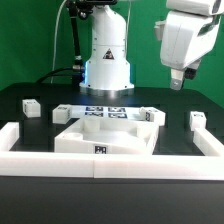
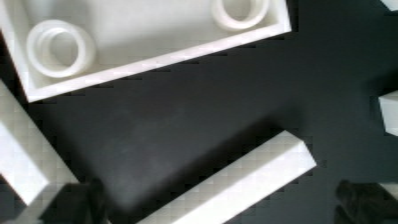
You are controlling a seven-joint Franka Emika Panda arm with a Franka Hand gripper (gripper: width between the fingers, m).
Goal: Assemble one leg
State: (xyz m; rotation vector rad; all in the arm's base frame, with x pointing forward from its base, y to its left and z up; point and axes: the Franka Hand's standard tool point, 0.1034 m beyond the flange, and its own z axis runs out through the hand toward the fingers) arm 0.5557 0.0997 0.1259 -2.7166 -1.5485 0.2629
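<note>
Gripper (image 1: 179,83) is hanging high over the table (image 1: 38,126), toward the exterior view's right, well clear of every part. In the wrist view the dark fingertips (image 2: 64,204) are sitting spread wide apart with nothing held between them: released, carrying nothing.

The leg (image 1: 197,120) is standing upright on the table at the exterior view's right, near the far end of the white fence (image 1: 110,166), well below the gripper and untouched. A second small block (image 1: 152,115) is standing by the square panel (image 1: 105,133), with a third block (image 1: 62,112) and a fourth block (image 1: 30,105) on the left.

The panel is lying flat at center, with the marker board (image 1: 105,110) just beyond it.

The wrist view is showing a panel corner with round sockets (image 2: 63,48) and an oblong white piece (image 2: 249,180) lying on the dark surface. Cannot tell which piece it is.
</note>
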